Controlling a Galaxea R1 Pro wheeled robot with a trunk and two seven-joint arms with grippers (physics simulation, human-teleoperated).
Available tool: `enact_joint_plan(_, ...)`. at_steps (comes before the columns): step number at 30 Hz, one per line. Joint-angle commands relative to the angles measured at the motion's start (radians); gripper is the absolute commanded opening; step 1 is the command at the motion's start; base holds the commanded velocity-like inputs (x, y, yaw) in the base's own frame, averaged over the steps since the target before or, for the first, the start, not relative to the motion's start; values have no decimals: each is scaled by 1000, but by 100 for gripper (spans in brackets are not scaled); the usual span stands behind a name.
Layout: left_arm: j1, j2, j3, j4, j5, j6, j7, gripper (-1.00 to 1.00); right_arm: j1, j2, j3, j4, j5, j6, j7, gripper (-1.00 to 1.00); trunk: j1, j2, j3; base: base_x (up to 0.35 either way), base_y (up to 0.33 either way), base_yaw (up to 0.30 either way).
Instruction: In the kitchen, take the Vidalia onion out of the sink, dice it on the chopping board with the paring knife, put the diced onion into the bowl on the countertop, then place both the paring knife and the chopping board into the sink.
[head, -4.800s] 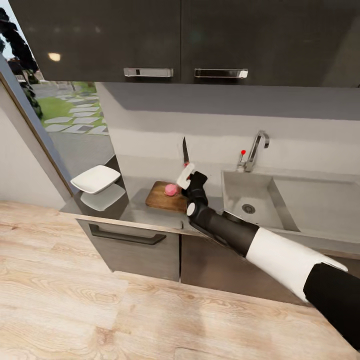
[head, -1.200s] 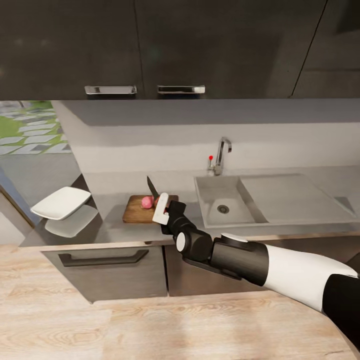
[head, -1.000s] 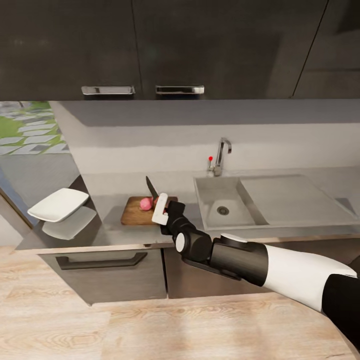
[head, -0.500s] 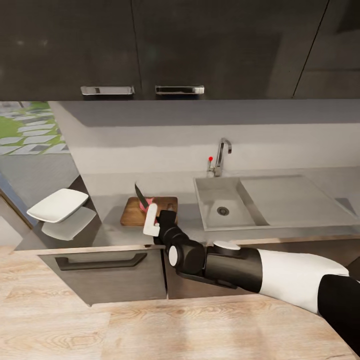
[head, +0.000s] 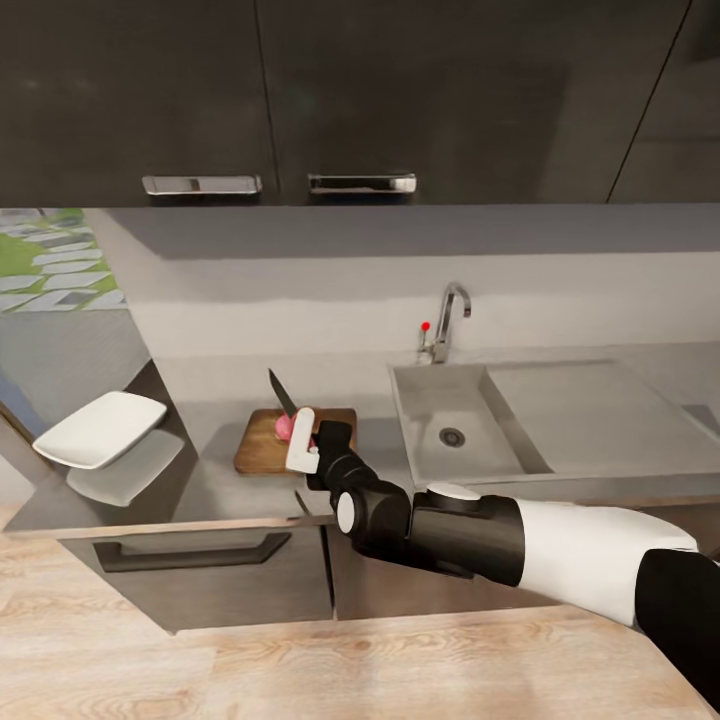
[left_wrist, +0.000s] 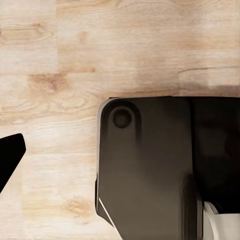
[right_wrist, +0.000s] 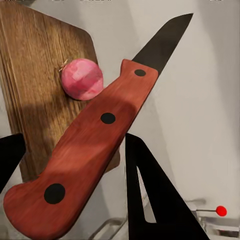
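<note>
The right gripper (head: 303, 447), black with white finger pads, was clenched on the paring knife (right_wrist: 95, 145), a small knife with a riveted reddish handle and a short dark pointed blade that rose tilted up and away from the arm. Just beyond the blade, the Vidalia onion (right_wrist: 82, 78), a small pinkish-red bulb, sat whole on the rectangular brown wooden chopping board (right_wrist: 35, 85), near the board's edge closest to the wall. The board lay on the long grey glossy countertop (head: 215, 480), between the square grey steel sink (head: 450, 425) and the shallow white rounded-square bowl (head: 98, 428), which stood well apart at the counter's far end.

The step in hand looked to be the first cut. To do it well, the blade probably needed levelling and bringing squarely over the bulb's middle, then pressing straight down, since a glancing stroke could roll the round onion off the board.

The left wrist view showed pale wooden floor (left_wrist: 75, 60) and dark robot bodywork; whether the left gripper was closed or not could not be told.
</note>
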Motion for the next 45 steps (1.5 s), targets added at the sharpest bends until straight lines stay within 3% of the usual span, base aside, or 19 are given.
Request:
enact_joint_plan(1,0,1,-9,-2,2,-1,10,100,-2,-1,3,-1,-10,3,-9,-100,1,-2,-2,176,89,0)
enact_joint_plan(20,0,1,-9,-2,2,-2,10,100,-2,-2,8,37,-17,5,-3,-100,1,-2,-2,16,1,0)
enact_joint_plan(27,0,1,-9,-2,2,-2,10,100,-2,-1,9,58,-17,4,44,-100,1,-2,-2,0,0,0)
enact_joint_plan(38,0,1,-9,-2,2,-2,10,100,-2,0,10,70,-17,3,51,-100,1,-2,-2,0,0,0)
enact_joint_plan(45,0,1,-10,-2,2,-2,10,100,-2,0,64,74,-19,2,50,-100,1,-2,-2,0,0,0)
